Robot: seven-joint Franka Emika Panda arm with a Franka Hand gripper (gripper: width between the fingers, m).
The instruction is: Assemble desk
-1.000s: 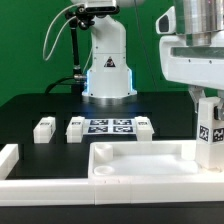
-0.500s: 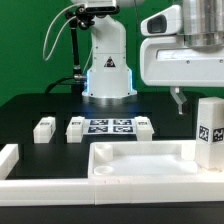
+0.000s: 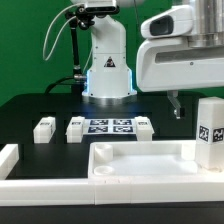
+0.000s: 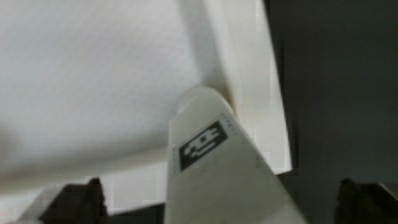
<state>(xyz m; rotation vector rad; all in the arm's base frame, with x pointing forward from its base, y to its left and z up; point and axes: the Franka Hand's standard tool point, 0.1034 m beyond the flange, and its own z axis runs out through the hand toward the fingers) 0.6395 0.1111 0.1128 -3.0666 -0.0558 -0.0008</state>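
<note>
The top [image 3: 140, 150] is plain white. The leg [image 3: 209, 130] at three o'clock in the exterior view is white with a black-and-white square tag. The three small legs [image 3: 43, 129] are white with dark marks. The marker board [image 3: 110, 126] carries black-and-white tags on white. The table [image 3: 30, 105] is black, the backdrop [image 3: 30, 50] green, the rail [image 3: 8, 160] white. The base [image 3: 108, 50] is white with a blue glow.

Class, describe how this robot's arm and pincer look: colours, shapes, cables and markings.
The arm is glossy white with a blue glowing ring and a black triangular sign on its base. Black cables hang beside it. The pincer has a boxy white body and thin dark fingers.
</note>
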